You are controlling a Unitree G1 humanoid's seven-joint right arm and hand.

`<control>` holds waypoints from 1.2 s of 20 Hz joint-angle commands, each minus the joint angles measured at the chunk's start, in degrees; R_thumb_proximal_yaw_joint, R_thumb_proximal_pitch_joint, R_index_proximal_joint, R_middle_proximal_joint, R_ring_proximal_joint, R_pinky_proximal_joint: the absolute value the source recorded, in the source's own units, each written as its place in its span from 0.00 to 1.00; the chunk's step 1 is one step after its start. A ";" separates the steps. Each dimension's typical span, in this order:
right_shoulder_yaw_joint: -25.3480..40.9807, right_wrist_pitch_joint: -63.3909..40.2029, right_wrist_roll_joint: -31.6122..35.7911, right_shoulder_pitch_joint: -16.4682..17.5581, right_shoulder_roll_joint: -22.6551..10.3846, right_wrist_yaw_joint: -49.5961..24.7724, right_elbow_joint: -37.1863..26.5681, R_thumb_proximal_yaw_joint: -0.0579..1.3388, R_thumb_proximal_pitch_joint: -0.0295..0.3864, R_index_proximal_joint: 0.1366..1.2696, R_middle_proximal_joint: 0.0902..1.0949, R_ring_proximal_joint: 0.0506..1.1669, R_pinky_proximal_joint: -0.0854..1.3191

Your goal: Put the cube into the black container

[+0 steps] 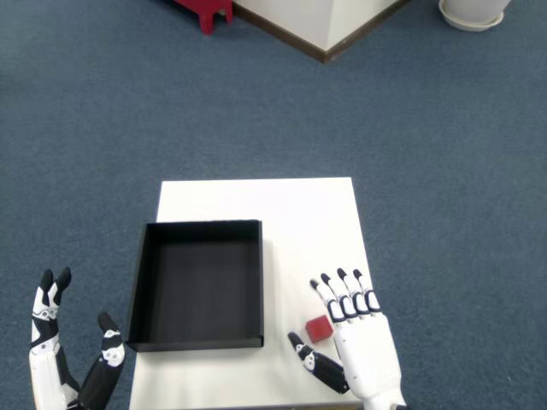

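A small red cube [319,328] lies on the white table [282,213], a short way right of the black container's near right corner. The black container [260,282] is a shallow square tray on the table's left half, and nothing shows inside it. My right hand [355,337] is open over the table's near right corner. Its four fingers point straight away from me and the thumb is spread out to the left. The cube sits in the gap between thumb and index finger, close against the hand, with no finger closed on it.
My left hand [64,359] hangs open beyond the table's left edge, over the blue carpet [102,128]. Far off at the top are a red stool [205,10], a white wall corner [316,21] and a round white base [470,13].
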 commanded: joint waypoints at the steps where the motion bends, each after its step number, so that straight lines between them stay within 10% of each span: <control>1: 0.15 1.10 1.56 -2.45 -0.57 0.52 -1.27 0.38 0.17 0.19 0.13 0.10 0.04; 24: -0.05 2.61 5.05 -1.28 -0.54 8.23 4.83 0.49 0.12 0.23 0.09 0.07 0.02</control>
